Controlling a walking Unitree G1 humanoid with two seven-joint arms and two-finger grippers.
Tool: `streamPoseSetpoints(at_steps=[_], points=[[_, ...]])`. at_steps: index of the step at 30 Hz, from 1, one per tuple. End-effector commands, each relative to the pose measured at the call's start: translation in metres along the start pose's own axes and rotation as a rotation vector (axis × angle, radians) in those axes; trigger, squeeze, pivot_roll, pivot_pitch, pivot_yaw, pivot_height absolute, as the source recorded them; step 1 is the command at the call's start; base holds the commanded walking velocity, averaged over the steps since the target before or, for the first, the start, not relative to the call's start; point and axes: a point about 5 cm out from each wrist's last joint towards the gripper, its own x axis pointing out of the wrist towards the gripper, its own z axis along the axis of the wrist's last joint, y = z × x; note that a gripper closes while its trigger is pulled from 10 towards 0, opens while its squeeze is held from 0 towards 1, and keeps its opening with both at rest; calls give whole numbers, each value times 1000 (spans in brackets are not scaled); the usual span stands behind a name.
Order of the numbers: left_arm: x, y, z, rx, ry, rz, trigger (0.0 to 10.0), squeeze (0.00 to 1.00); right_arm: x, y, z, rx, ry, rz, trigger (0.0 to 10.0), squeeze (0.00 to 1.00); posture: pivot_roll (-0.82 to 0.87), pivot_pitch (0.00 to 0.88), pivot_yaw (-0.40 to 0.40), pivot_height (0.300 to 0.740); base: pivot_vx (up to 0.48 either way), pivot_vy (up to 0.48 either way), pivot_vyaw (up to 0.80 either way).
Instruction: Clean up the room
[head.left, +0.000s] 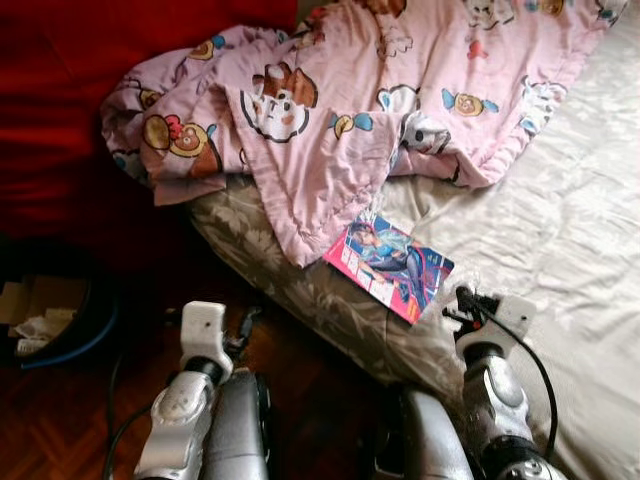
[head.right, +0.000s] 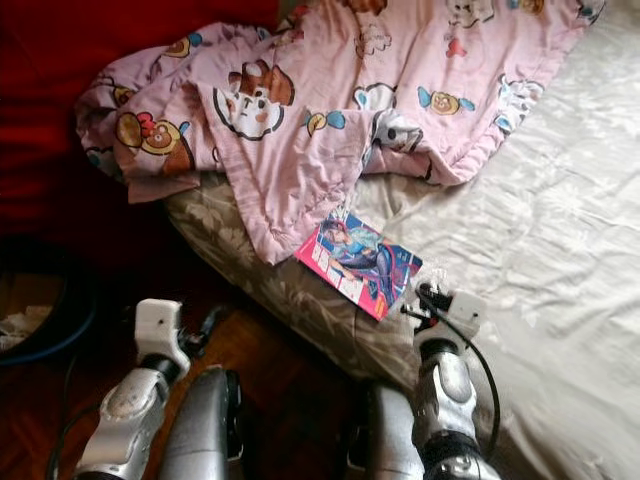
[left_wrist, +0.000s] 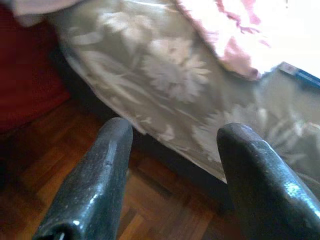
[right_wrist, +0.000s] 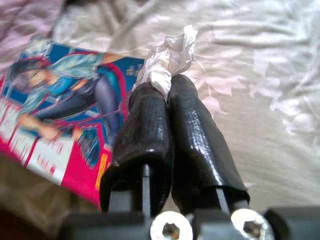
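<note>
Right wrist view: crumpled white tissue (right_wrist: 169, 57)

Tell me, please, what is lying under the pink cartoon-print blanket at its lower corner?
The blanket lies beside the comic book and rests on the floral mattress edge and white sheet. Anything further beneath is covered.

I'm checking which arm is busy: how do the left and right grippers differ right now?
The left gripper is open with nothing between its fingers; the right gripper is shut on a crumpled white tissue. The left gripper hangs over the wooden floor beside the bed; the right gripper is over the bed sheet next to the comic book. Both have black fingers.
</note>
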Motion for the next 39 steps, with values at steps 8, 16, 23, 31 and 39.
streamPoseSetpoints(at_steps=[8,16,23,31,39], points=[[-26,18,-45,-89,152,128,10000,0,-23,-10,-28,-104,126,58,10000,0,63,65,-51,608,0,0,0],[-13,11,-63,-122,268,127,10000,0,-17,-5,-40,-139,262,50,10000,0,70,0,-47,653,0,0,0],[-7,16,-69,-98,353,121,10000,0,-18,-13,-46,-108,340,-36,10000,0,58,0,-21,693,0,0,0],[-21,24,-86,-83,444,156,10000,0,-40,-27,-68,-80,459,-125,10000,0,67,0,-29,738,0,0,0],[-49,11,-117,-84,609,159,10000,0,-64,-45,-84,-108,574,-154,10000,0,34,0,-62,740,0,0,0]])
